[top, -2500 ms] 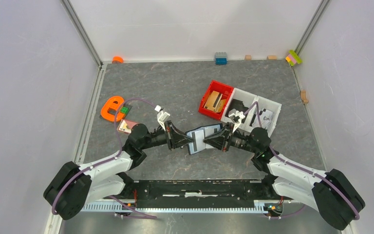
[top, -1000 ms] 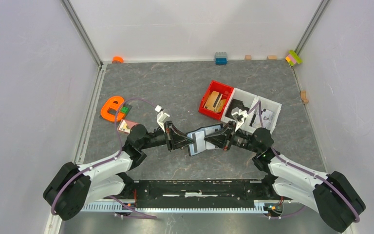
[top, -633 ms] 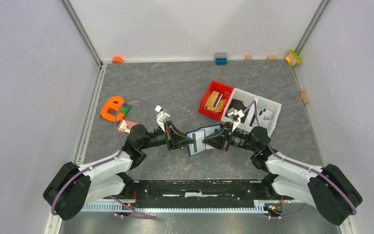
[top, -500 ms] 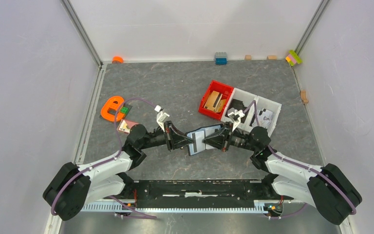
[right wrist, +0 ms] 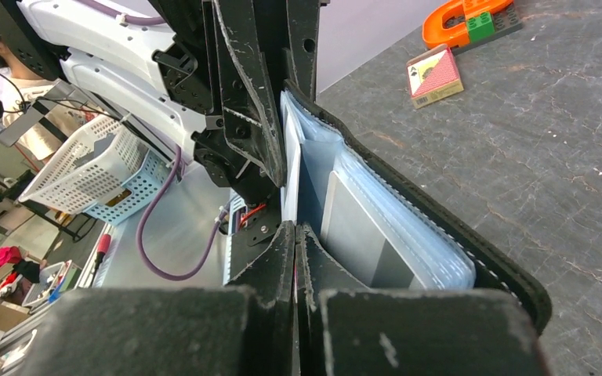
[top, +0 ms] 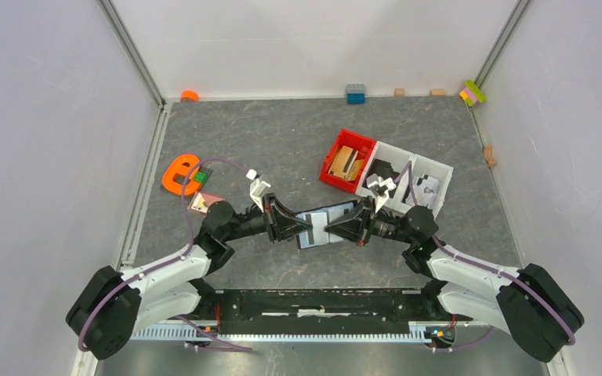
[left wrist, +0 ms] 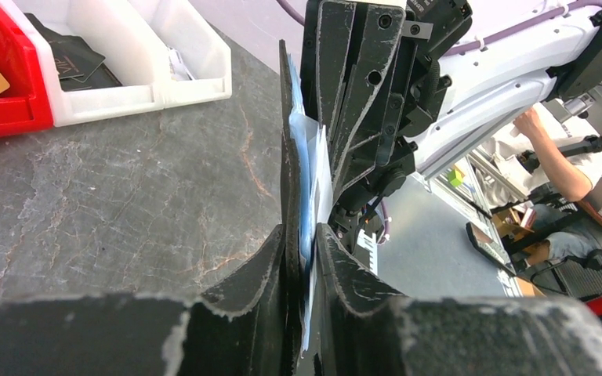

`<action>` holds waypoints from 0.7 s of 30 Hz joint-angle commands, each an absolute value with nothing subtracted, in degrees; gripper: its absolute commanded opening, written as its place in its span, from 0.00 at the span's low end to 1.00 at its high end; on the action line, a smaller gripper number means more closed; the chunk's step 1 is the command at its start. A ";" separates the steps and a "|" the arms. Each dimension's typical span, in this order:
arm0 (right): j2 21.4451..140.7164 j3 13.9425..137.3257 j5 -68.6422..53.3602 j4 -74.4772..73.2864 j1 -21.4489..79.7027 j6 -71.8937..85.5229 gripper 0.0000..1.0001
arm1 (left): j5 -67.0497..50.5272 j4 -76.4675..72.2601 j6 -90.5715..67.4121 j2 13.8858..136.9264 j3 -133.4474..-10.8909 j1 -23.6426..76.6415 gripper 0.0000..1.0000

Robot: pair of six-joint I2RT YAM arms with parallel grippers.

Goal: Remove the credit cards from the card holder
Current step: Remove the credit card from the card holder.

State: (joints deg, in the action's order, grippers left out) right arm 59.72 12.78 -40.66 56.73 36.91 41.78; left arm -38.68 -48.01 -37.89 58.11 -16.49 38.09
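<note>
The card holder (top: 323, 218) hangs above the grey, stone-patterned table (top: 282, 141), stretched between both arms so that its leaves fan open. The left gripper (left wrist: 302, 235) narrowly nips the stiff black cover and its pale blue sleeves. The right gripper (right wrist: 295, 235) is pressed tight at a sleeve's edge, perhaps pinching a thin leaf. A flat grey credit card (right wrist: 358, 239) sits inside glossy clear plastic.

Both arms on the card holder (top: 323, 218), mid-table.
Left gripper (top: 304, 226) and right gripper (top: 331, 229) meet tip to tip at it, pale blue lining showing. Red bin (top: 331, 157) and white bin (top: 433, 161) touch, just beyond the right arm.
</note>
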 commanded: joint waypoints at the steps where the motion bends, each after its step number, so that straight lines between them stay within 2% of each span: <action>1: 57.47 13.27 -38.76 56.87 36.62 40.25 0.00 | -37.45 -48.35 -37.09 56.82 -17.59 38.41 0.29; 3: 56.63 13.14 -37.63 55.00 36.18 39.41 0.00 | -37.45 -48.34 -37.00 56.38 -17.49 38.41 0.32; 5: 55.68 12.88 -36.56 53.62 35.63 38.95 0.00 | -37.18 -48.13 -36.70 55.69 -17.24 38.41 0.30; 10: 55.42 12.74 -36.05 53.00 35.07 38.84 0.00 | -36.13 -47.21 -35.93 54.23 -16.88 38.41 0.05; 12: 55.54 12.82 -36.25 53.06 35.07 38.83 0.00 | -36.04 -47.22 -35.89 54.05 -16.78 38.45 0.02; 21: 55.05 12.68 -34.97 51.16 34.24 38.26 0.00 | -34.30 -45.98 -35.47 52.10 -16.18 38.41 0.02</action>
State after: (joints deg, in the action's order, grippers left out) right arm 56.05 12.73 -37.19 51.68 34.98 39.94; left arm -35.79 -44.66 -37.36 54.30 -16.47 38.13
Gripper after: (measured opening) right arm 0.004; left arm 0.074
